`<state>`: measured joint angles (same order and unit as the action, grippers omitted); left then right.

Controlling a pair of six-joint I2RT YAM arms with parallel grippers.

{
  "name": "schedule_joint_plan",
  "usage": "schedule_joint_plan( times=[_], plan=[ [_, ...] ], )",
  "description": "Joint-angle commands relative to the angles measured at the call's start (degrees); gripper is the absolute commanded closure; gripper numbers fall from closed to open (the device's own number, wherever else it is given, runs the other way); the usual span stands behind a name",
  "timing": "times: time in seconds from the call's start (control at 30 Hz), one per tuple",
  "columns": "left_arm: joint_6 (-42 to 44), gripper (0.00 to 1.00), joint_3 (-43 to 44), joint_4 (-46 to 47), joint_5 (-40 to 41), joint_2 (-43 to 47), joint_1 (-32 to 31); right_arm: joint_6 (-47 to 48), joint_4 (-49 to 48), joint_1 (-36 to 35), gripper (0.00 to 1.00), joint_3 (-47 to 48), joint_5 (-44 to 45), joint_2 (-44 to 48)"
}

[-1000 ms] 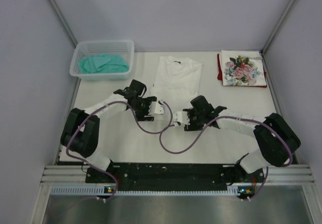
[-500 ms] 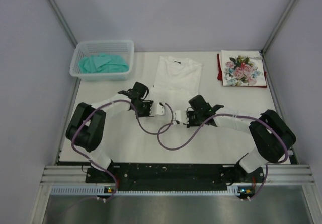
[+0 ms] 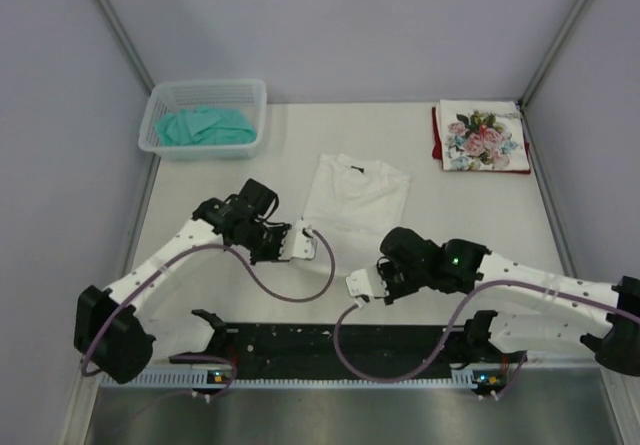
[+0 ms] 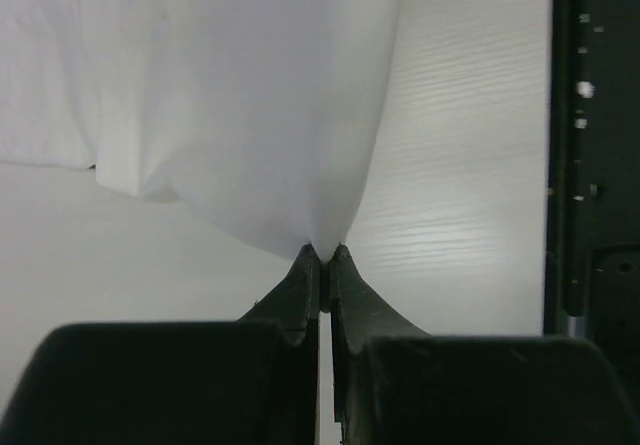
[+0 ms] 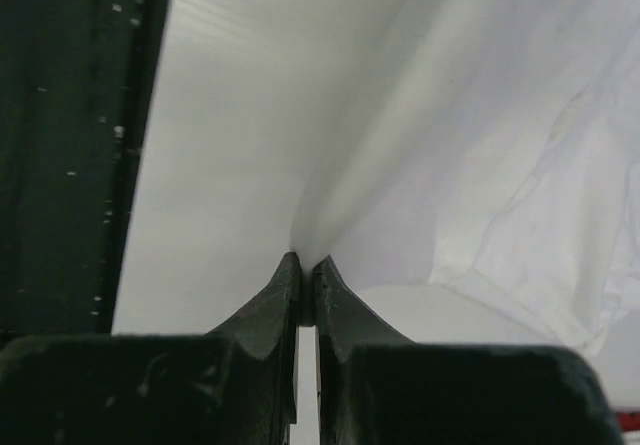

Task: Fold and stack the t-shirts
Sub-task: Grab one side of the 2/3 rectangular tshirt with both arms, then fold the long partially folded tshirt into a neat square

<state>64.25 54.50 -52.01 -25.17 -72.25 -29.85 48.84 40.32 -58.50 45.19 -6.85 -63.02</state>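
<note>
Top cam: vs a sec ago both arms have drawn back toward me, dragging the white t-shirt (image 3: pixel 355 193) nearer. It now lies mid-surface, collar far, prob. ready to fold. Left end effector (image 3: pixel 300 243) & right end effector (image 3: pixel 362 283) are at its near hem. Rose-print t-shirt (image 3: pixel 482 137) sits far right on the dark red t-shirt (image 3: pixel 436 133). Basket (image 3: pixel 208 84) w/ teal cloth (image 3: pixel 205 125) is far left, so nothing's in the path.
Left wrist: clamped on white cloth.
Right wrist: same, hem pinched tight.

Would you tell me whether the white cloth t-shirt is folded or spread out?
Spread out: the white cloth t-shirt lies mostly flat, no sleeves sticking out, near edge pinched by the left tool and right tool.
</note>
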Motion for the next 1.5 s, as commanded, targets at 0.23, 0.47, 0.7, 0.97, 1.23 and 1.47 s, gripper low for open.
schedule_joint_plan(
  times=[0.23,0.47,0.7,0.97,1.23,1.47],
  plan=[
    [-12.3,1.00,4.9,-17.7,-2.5,9.1,-2.5,-15.4,14.4,-9.6,1.00,7.6,3.2,11.0],
    [-22.8,1.00,19.6,-9.3,2.8,-2.4,1.5,-12.2,7.1,9.9,1.00,10.5,-3.8,12.1],
    [-24.3,1.00,34.4,-6.5,7.4,-14.7,3.2,-11.2,3.0,25.9,1.00,15.4,-7.1,2.2],
    [-24.9,1.00,45.8,-4.2,13.1,-30.2,4.4,-13.0,-1.2,36.9,1.00,18.8,-11.5,-11.4],
    [-27.2,1.00,56.5,-3.5,16.6,-45.1,5.5,-17.4,-6.2,42.0,1.00,22.5,-11.0,-25.3],
    [-26.9,0.93,61.4,-2.9,19.4,-54.2,5.5,-18.8,-8.0,43.2,1.00,27.1,-8.8,-34.5]
  ],
)
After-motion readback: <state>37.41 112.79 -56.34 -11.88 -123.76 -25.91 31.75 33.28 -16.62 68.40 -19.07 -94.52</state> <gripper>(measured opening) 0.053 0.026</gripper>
